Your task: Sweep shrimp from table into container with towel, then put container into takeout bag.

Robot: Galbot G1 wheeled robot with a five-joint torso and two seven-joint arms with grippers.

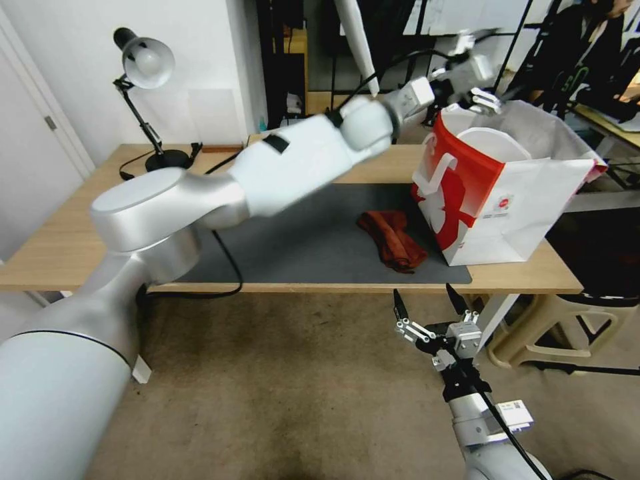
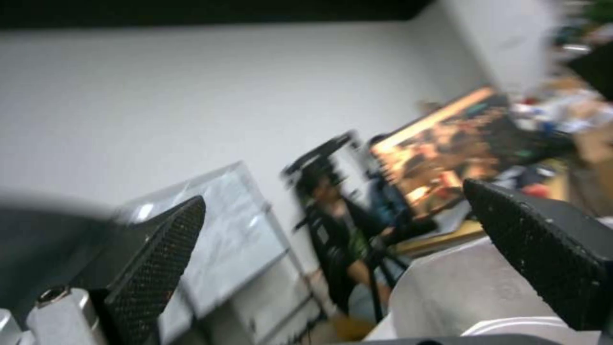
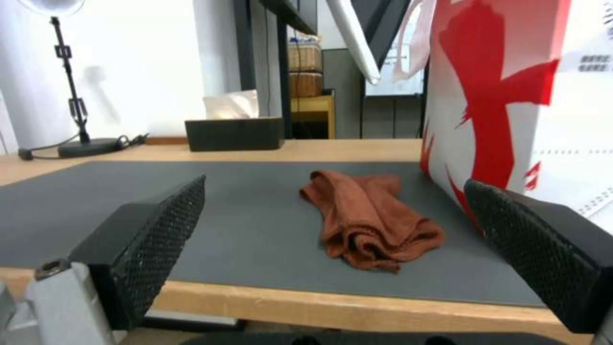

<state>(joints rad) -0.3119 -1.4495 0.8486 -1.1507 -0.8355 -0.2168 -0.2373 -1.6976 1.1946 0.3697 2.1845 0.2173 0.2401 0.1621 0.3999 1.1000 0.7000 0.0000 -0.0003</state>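
Note:
The takeout bag (image 1: 497, 200) stands open on the right end of the table (image 1: 60, 253), its red face towards the mat (image 1: 300, 240). The white container (image 1: 495, 143) sits inside the bag; the shrimp are hidden. My left arm reaches across the table, and its gripper (image 1: 481, 93) hangs open just above the bag's far rim, with nothing between its fingers (image 2: 160, 254). The rust-red towel (image 1: 392, 239) lies crumpled on the mat beside the bag (image 3: 511, 96). My right gripper (image 1: 430, 303) is open, above and in front of the table's front edge, facing the towel (image 3: 367, 218).
A desk lamp (image 1: 143, 63) stands at the table's back left, its cable lying by its base. A black tissue box (image 3: 233, 134) sits at the back. A beige stool (image 1: 560, 327) stands on the floor at the right.

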